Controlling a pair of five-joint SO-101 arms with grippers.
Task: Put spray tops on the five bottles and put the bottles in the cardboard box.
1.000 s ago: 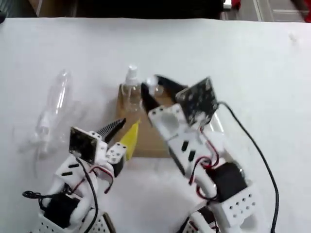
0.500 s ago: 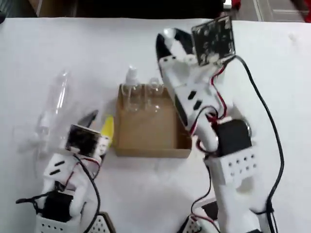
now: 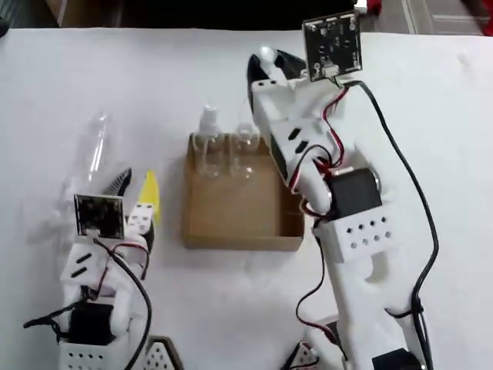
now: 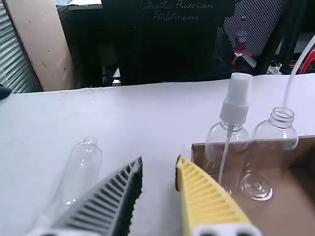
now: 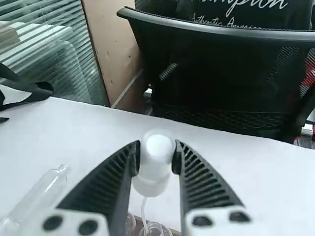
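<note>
Plainly, the right tool [image 5: 156, 146] clamps a spray top [image 5: 150, 183], with the uncapped bottle [image 4: 278, 132] below it in the cardboard box [image 3: 231, 230]; the dangling tube [image 4: 301, 61] could miss the neck. Meanwhile the left tool [image 4: 158, 163] gapes empty.

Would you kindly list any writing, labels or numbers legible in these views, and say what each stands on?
Clear plastic bottles, white spray top, brown cardboard box: no text.
Dark circuit boards on the wrists: markings too small to read.
Dark fabric behind the black mesh chair: pale lettering, cut off at the edge, not fully legible.
</note>
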